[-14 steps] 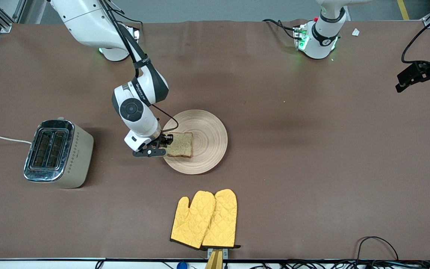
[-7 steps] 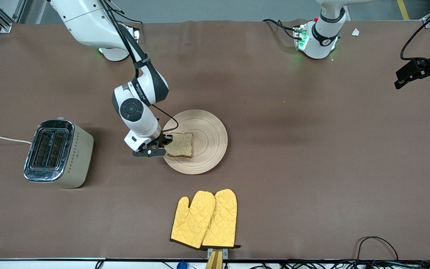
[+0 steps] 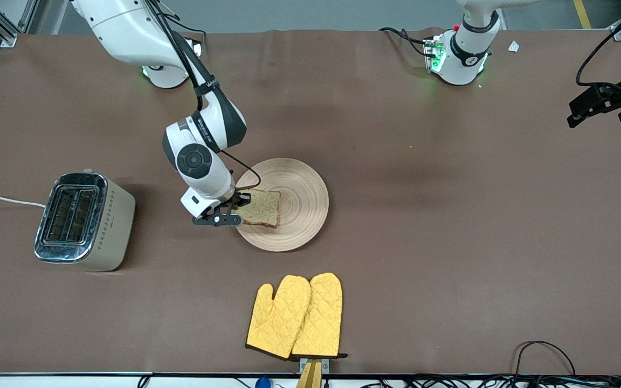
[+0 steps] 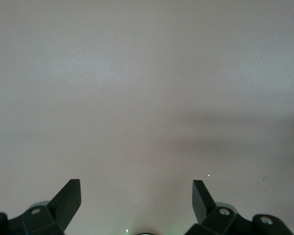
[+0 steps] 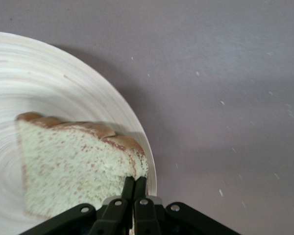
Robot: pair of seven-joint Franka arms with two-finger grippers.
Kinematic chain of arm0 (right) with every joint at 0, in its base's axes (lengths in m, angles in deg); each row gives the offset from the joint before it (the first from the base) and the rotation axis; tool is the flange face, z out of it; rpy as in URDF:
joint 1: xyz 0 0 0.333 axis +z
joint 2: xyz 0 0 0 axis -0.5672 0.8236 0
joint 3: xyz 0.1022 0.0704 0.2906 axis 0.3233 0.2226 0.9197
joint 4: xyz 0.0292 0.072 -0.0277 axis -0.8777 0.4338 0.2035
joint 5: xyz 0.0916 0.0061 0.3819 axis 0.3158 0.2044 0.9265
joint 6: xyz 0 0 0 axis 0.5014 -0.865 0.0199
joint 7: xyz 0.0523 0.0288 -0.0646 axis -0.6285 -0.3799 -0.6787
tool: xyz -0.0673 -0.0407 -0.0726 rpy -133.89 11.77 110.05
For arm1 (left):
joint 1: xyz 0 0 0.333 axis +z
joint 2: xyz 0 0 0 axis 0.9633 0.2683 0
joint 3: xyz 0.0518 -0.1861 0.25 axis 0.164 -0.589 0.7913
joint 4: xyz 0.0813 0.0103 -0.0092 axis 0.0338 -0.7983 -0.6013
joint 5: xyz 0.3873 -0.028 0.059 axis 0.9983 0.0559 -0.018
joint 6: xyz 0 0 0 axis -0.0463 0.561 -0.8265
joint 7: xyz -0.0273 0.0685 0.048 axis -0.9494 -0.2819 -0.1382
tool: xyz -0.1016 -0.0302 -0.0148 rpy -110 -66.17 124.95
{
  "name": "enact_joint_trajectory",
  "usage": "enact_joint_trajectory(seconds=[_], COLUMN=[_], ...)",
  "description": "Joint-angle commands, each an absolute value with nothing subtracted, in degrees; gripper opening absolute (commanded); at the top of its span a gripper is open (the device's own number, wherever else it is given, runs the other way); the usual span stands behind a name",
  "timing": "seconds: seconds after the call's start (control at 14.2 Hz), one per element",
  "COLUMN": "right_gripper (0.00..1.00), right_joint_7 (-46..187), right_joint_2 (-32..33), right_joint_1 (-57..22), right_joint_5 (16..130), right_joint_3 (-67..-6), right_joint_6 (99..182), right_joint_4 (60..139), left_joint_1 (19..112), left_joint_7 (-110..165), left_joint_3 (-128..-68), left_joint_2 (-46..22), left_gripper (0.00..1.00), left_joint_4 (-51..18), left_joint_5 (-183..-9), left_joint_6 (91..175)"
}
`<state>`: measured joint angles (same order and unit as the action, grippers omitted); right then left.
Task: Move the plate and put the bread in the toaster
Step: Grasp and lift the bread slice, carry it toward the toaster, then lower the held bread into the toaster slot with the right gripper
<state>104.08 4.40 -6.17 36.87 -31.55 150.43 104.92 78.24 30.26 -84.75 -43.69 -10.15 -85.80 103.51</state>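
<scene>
Our right hand pinched shut on bread crust over plate; soft, crumbly, we judged. Left hand waited, wide open, w/ nothing held.

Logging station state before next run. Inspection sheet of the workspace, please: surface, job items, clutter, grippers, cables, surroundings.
Surface: brown table cover, lightly specked.
Job's things: bread slice over wooden plate, at the edge toward the toaster; both toaster slots empty.
Clutter: yellow oven mitts, nearer the front camera than the plate.
Grippers: right gripper jaws shut on the bread's edge; left gripper open over bare table at its own end, waiting.
Cables: white toaster cord; black cables at the table's camera-side edge.
Surroundings: grey floor, metal frame at the corners.
</scene>
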Motion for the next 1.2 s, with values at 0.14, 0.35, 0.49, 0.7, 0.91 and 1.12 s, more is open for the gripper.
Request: enact_joint_trajectory(seconds=[0.14, 0.35, 0.49, 0.7, 0.91, 1.12], right_gripper=[0.00, 0.00, 0.00, 0.00, 0.00, 0.00], right_joint_7=[105.75, 105.58, 105.31, 102.34, 98.74, 95.47], right_joint_2=[-0.51, -5.26, -5.88, -5.88, -7.02, -6.85], right_joint_1=[-5.81, -6.52, -6.61, -7.74, -10.90, -15.91], right_joint_5=[36.84, 32.74, 27.20, 18.15, 7.95, 3.28], right_joint_3=[-32.20, -33.60, -34.65, -35.89, -35.89, -35.89], right_joint_6=[136.03, 124.55, 113.83, 103.08, 100.15, 100.76], right_joint_4=[98.84, 96.92, 92.27, 86.46, 85.57, 85.92], left_joint_1=[78.04, 78.04, 77.95, 77.78, 77.87, 77.87], left_joint_7=[30.60, 30.60, 30.60, 30.42, 29.28, 29.19], left_joint_3=[-84.81, -84.81, -85.07, -85.86, -87.01, -87.10], left_joint_2=[-44.29, -44.20, -44.20, -44.29, -44.37, -44.73], left_gripper=[1.00, 1.00, 1.00, 1.00, 1.00, 1.00], left_joint_4=[-10.48, -10.39, -10.48, -10.56, -10.56, -10.74], left_joint_5=[-85.51, -85.60, -85.52, -85.43, -85.43, -85.60], left_joint_6=[102.88, 102.88, 102.88, 103.05, 103.23, 103.05])
